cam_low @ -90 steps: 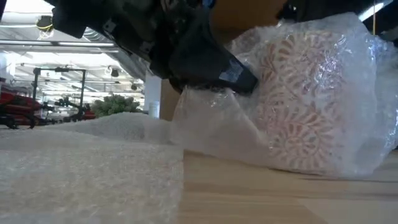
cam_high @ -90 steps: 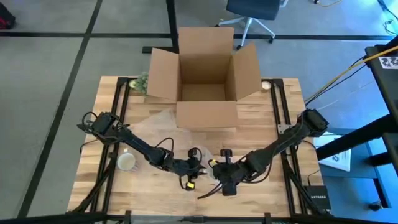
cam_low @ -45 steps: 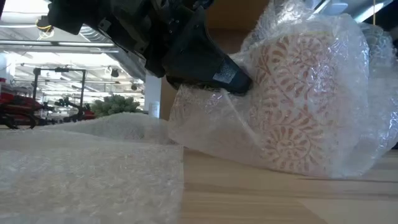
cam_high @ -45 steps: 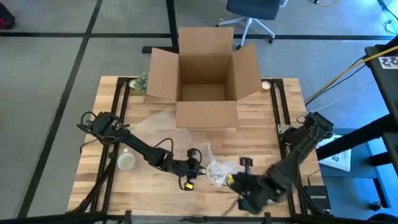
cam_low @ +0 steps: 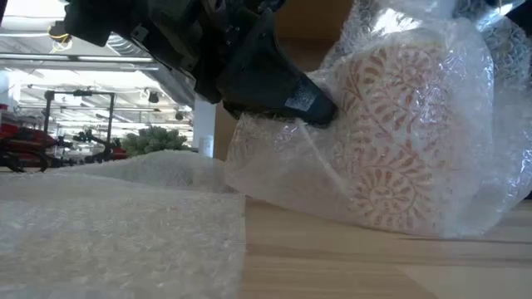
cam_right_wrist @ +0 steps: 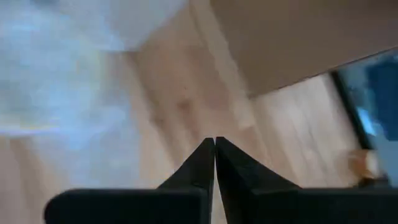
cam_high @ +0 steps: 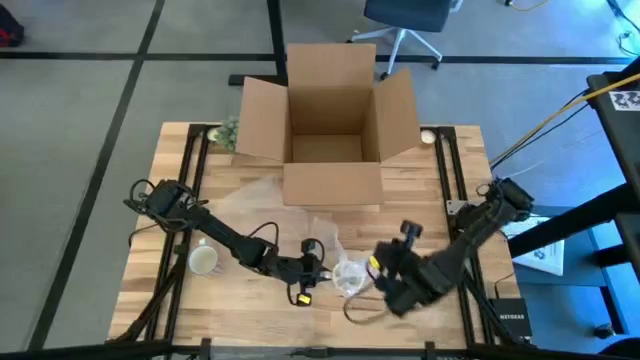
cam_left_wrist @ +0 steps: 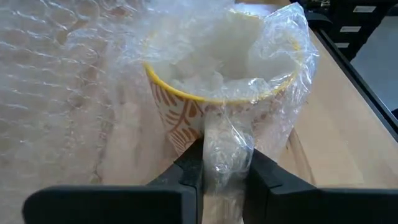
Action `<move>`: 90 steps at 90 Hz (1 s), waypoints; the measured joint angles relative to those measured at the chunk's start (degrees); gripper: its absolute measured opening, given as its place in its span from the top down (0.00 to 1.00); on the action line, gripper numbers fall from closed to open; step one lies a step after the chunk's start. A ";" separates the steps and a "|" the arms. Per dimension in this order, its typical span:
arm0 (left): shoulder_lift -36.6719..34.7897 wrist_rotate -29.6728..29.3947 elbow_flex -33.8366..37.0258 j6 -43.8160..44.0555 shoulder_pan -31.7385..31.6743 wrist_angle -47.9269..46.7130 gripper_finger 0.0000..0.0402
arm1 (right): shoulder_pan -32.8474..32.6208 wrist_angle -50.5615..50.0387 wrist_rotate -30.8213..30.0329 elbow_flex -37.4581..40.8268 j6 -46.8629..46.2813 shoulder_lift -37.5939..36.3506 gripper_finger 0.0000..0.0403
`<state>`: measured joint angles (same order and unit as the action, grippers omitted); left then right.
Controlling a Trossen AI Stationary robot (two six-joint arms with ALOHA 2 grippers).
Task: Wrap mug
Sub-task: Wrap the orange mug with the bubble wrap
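The yellow-rimmed ceramic mug with an orange leaf pattern [cam_left_wrist: 205, 93] stands upright on the pale wooden table [cam_high: 250, 300], swathed in a clear bubble-wrap sheet [cam_left_wrist: 261, 56] that is stuffed into its mouth and draped down its side. The left gripper [cam_left_wrist: 225, 171] sits directly in front of it, high against its wall, clenched on a gathered fold of that sheet (the fold runs down between the two fingers, so the pinch is on plastic, not on ceramic). In the low view the dark finger presses into the wrap at the mug's upper flank, and the mug's long axis points straight up, square to the gripper's reach.

The right gripper [cam_right_wrist: 214, 144] is on the mug's other side, just beside the bundle but apart from it, its fingers pressed together on nothing. Seen from above, the loose wrap lies between the two grippers, nearer to the left one.

Judged from this, the left arm anchors the bundle while the right arm would have to come in from the opposite side to catch a free edge.
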<state>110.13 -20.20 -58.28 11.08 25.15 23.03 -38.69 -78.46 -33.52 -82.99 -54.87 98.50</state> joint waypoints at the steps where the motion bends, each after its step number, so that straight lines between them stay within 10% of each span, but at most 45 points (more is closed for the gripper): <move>1: 0.00 0.02 0.00 0.01 0.00 0.00 0.90 | 0.54 1.67 0.90 0.60 1.37 -0.21 1.00; 26: 0.00 0.01 0.00 -0.58 -0.07 0.02 0.90 | 5.18 34.62 15.00 5.84 20.51 -3.37 1.00; 90: -0.04 -1.01 0.07 -0.66 -0.27 -0.07 0.90 | 13.57 42.63 32.52 5.39 28.15 13.47 1.00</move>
<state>110.08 -21.21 -58.22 10.43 24.88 22.96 -25.12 -35.83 -1.00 -77.59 -26.72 111.97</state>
